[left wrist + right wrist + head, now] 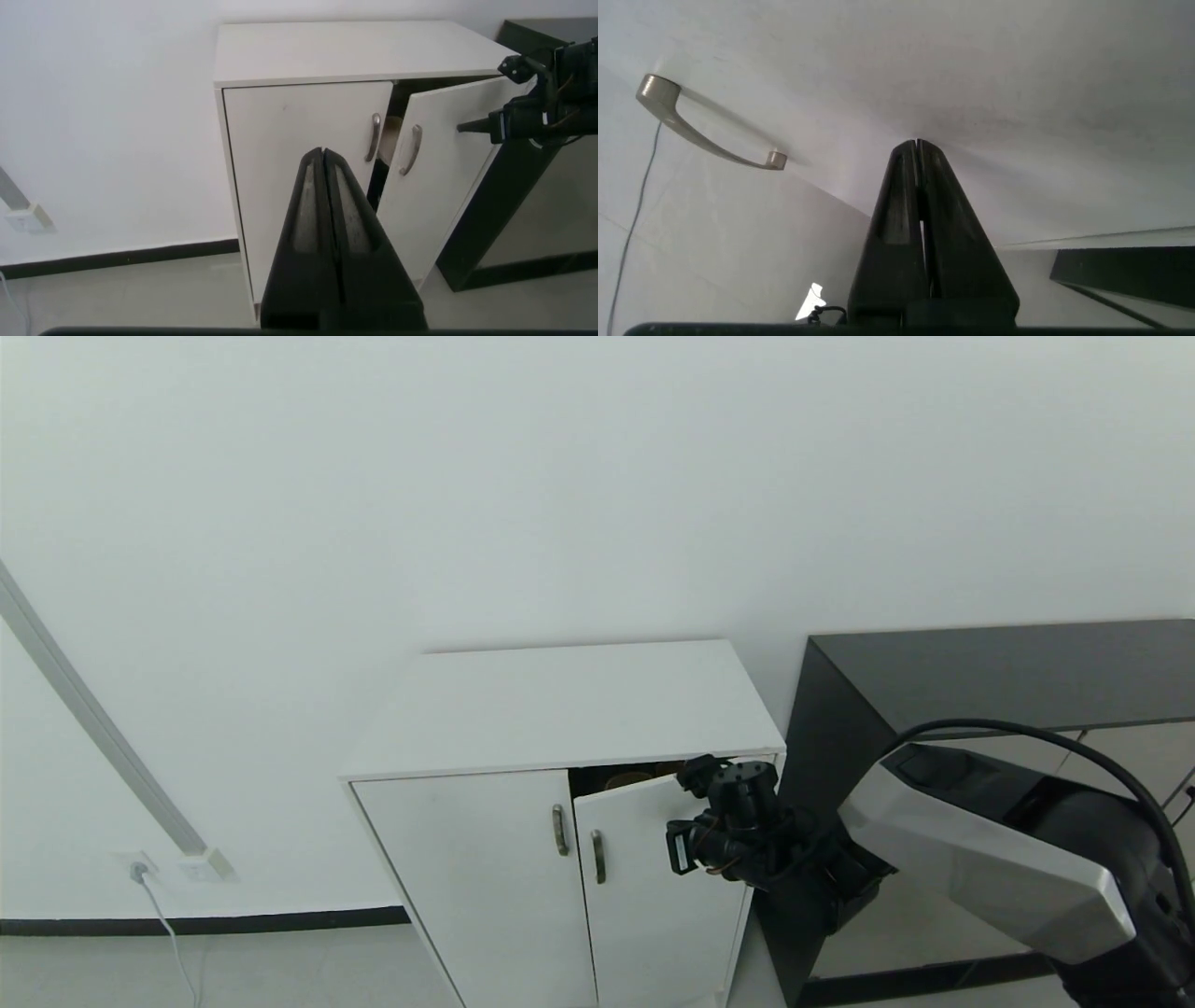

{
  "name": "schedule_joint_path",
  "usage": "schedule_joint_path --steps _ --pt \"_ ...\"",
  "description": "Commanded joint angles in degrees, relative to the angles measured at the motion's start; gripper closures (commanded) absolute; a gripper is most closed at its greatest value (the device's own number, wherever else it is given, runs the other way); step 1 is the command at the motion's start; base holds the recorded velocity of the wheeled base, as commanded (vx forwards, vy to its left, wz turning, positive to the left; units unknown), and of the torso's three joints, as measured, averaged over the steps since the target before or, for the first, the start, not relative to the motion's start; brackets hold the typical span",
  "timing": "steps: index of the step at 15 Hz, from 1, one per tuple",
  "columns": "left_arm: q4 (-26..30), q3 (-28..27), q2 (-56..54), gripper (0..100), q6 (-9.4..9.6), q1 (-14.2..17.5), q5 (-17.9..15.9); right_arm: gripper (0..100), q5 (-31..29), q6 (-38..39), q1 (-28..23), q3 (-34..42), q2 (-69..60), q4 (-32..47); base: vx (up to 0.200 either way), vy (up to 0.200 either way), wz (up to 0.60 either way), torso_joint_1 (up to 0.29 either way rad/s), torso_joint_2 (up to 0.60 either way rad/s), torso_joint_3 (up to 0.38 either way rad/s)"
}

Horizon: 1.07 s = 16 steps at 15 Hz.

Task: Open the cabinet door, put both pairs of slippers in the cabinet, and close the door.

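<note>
My right gripper has its two fingers pressed together with no gap between them and nothing held. Its tip sits right at the outer face of the white cabinet's right door, high on the panel; I cannot tell whether the tip actually touches the surface. The right door's handle, a curved metal bar, lies off to one side of my fingertips, near but apart from them.

That right door stands ajar, its handle edge swung out from the cabinet toward me, while the left door is flush and shut. The left door's handle sits just across the gap from the right one.

Above the top edge of the ajar door, just past my right gripper, a dark slot shows into the cabinet's upper part. Something tan lies in there, too hidden for me to say what it is.

My left gripper is also closed tight and empty. It hangs well back from the cabinet, pointing at the seam between the two doors, with my right gripper farther ahead and to the side.

A black unit stands just beyond my right gripper, beside the cabinet's right flank.
</note>
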Motion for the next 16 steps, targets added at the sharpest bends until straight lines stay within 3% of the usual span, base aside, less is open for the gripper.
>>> schedule_joint_path --steps 1,16 --pt "0.0 0.0 0.1 100 -0.04 0.0 0.0 100 0.0 0.0 -0.1 -1.1 0.6 0.1 0.000 0.000 0.00 0.000 0.00 0.000" --pt "0.0 0.0 0.1 100 -0.13 0.0 0.0 100 0.0 0.0 -2.1 -6.8 3.2 3.2 0.000 0.000 0.00 0.000 0.00 0.000"
